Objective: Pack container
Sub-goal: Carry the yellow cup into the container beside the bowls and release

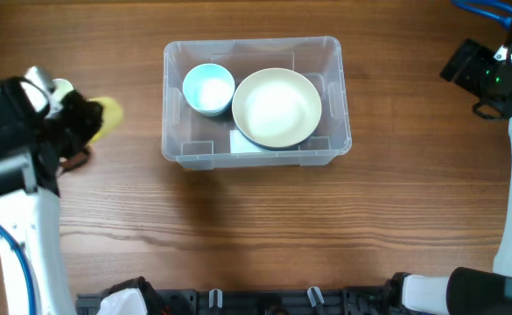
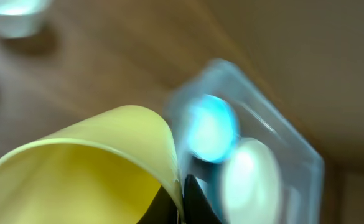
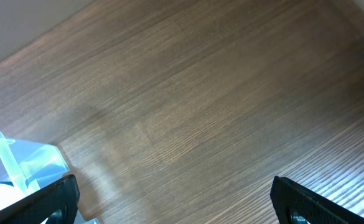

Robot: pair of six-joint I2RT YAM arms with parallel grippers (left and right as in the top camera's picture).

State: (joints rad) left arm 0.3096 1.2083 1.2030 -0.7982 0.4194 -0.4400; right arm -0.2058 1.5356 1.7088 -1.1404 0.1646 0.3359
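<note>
Nearest us, our left tool looks clenched on the rim of a yellow cup, held left of the container, which sits mid-bench. We would carry the cup level over the wall and lower it into the corner beside the blue cup, clear of the cream bowl. Farther right, our right tool hangs released and empty. The bench is brown woodgrain. Little of the room shows.
</note>
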